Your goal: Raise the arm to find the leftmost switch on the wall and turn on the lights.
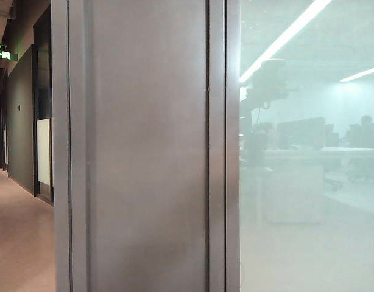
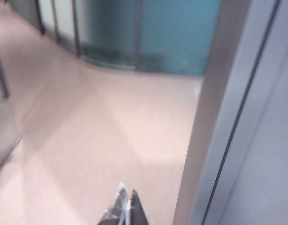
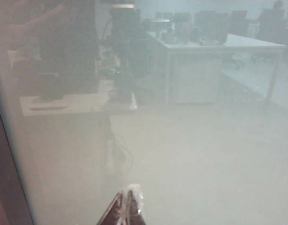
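Switch nowhere in view; you should raise the arm [image 1: 267,82], hazy in the glass, slowly and scan the wall above; left gripper [image 2: 125,206] over floor, right gripper [image 3: 126,206] facing frosted glass [image 3: 191,150], both pinched together, empty.

The wide pillar [image 1: 144,146] looks like matt brushed grey metal. Right of it, the glass wall [image 1: 309,231] is frosted and hazy, the arm [image 1: 266,82] a dull silhouette in it. The corridor floor [image 2: 97,136] on the left is smooth, faintly glossy.

Both the left gripper [image 2: 126,206] and the right gripper [image 3: 126,206] have dark fingertips pressed together, wrapped in clear shiny film.
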Available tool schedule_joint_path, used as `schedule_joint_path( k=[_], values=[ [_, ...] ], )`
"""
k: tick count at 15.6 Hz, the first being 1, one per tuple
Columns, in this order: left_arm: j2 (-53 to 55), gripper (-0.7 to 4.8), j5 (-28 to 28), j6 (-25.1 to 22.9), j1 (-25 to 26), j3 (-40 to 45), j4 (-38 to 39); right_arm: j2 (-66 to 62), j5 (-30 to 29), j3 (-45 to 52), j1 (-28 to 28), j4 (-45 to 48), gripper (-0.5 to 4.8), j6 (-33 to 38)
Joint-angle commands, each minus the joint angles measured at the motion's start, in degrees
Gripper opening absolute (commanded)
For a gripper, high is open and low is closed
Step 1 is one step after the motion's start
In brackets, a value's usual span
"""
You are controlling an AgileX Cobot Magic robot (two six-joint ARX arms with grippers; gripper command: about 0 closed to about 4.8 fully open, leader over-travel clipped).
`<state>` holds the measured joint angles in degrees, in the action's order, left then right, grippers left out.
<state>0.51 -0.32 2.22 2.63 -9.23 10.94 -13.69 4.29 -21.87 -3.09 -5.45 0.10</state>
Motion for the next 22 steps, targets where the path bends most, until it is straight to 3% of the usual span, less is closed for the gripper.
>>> schedule_joint_path(
  k=[1, 10, 22],
  values=[
    [-0.3, -0.05, 0.5, 0.5, -0.1, 3.0, -6.1, 0.1, -0.2, -0.3, 0.0, 1.0, -0.01, -0.1],
    [-0.3, -0.05, 0.6, 2.8, -0.1, 8.7, -11.5, 0.1, -0.2, -0.3, 0.0, 1.0, -0.01, -0.1],
    [-0.3, -0.05, 2.1, 2.3, -0.1, 8.7, -11.8, 0.1, -0.2, -0.3, 0.0, 1.0, -0.01, -0.1]
  ],
)
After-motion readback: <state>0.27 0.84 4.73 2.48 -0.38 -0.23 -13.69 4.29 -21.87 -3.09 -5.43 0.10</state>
